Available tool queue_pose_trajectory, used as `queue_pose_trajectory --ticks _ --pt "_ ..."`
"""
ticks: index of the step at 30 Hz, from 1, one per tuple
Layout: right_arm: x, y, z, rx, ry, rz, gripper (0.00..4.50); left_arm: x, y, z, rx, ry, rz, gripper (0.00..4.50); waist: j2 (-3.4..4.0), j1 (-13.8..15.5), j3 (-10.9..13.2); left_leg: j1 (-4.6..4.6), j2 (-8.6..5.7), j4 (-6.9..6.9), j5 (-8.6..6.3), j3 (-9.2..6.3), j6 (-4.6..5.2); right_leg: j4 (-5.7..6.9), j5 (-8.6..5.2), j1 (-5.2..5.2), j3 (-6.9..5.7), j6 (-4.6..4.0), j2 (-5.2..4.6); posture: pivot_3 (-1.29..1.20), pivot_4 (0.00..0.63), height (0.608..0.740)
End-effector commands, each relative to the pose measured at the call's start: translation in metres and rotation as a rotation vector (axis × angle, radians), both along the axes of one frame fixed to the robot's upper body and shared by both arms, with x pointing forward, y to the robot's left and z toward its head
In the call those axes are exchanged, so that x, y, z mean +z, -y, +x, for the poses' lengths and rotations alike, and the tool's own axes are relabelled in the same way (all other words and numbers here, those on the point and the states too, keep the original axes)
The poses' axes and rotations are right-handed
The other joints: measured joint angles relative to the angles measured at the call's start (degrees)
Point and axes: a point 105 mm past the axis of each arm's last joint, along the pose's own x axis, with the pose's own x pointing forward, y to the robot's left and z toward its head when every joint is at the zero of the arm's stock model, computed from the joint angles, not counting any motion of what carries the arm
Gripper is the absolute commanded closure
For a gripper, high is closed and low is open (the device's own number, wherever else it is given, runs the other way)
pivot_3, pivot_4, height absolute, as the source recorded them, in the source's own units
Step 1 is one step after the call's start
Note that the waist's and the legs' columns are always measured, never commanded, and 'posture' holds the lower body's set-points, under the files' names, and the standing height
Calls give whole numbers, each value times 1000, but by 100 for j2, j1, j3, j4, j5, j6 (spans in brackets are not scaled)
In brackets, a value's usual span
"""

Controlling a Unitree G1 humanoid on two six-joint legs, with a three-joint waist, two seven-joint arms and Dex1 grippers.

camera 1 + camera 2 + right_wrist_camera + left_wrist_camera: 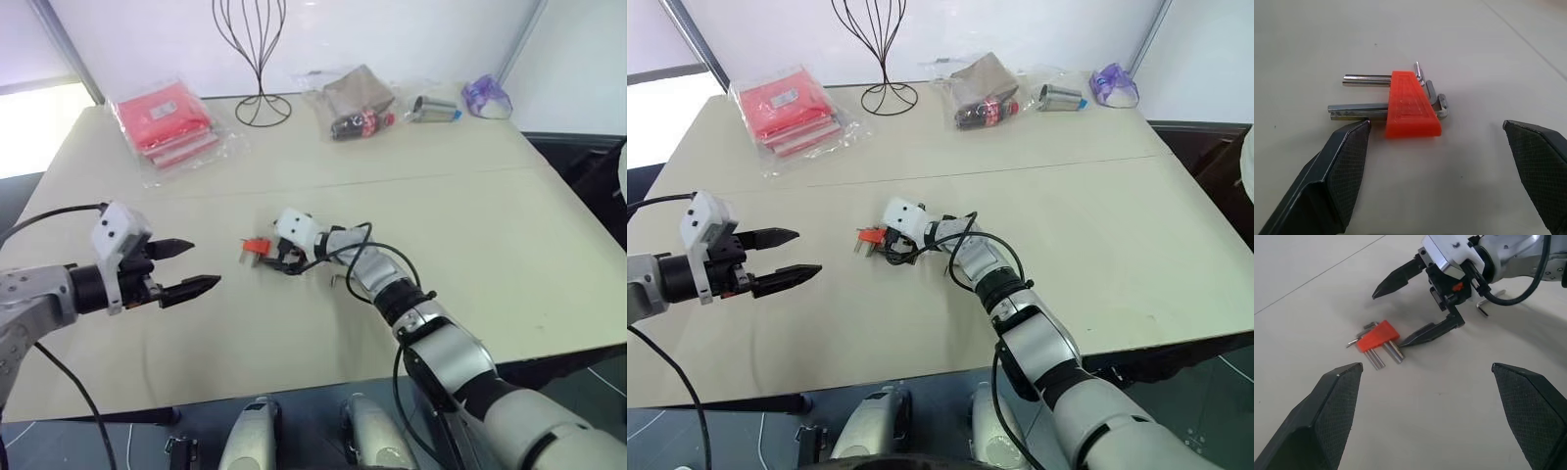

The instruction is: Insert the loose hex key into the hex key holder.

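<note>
The hex key holder [256,246] is a small orange-red block lying flat near the table's middle, with short grey keys sticking out of it [1412,105]. My right gripper [278,260] is open and low over the table just to the right of the holder; one fingertip is close to the longest key's end and the holder lies ahead of the gap between the fingers. The loose hex key [1483,307], a thin bent grey rod, lies on the table beside my right wrist, partly hidden by its cable. My left gripper [206,264] hovers open and empty to the holder's left.
At the back of the table are red packets in clear plastic [165,125], a black wire stand [261,108], a bag with a cola bottle [359,110], a metal can [433,110] and a purple bag [487,96]. The table's front edge is just below both arms.
</note>
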Motion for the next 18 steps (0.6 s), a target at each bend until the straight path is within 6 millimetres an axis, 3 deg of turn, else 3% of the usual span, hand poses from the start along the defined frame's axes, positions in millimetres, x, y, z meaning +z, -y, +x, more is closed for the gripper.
queue_pose_trajectory --ticks 1,5,6,8,13,18 --pt "-26 3 -7 -21 -139 -37 0 8 3 2 -9 54 16 77 0 -26 0 2 0 0 0 -2 0 0 0 3 -1 -1 0 0 150 740" --pt "-28 -1 -11 1 -169 -40 0 8 2 3 -4 60 19 77 0 -68 -1 1 0 -2 0 -3 0 0 -2 3 -2 -3 -1 0 150 740" --pt "-29 -1 -12 6 -170 -43 255 8 2 3 -2 61 20 17 0 -78 -1 1 0 -4 0 -3 0 -1 -2 2 -2 -3 -1 0 150 740" --pt "-28 -3 -13 15 -168 -41 887 8 1 3 1 63 20 0 0 -95 -1 1 0 -8 0 -3 0 -3 -2 2 -2 -3 -1 0 150 740" --pt "-28 -7 -16 43 -158 -43 3311 8 0 2 12 65 14 0 0 -103 -1 3 1 -10 0 -5 0 -1 -3 1 -2 -4 0 0 150 740" --pt "-27 -3 -15 51 -73 -79 3444 4 -2 1 22 55 5 0 0 -102 0 6 1 -10 0 -6 0 -1 -3 3 -2 -5 -3 0 150 740"
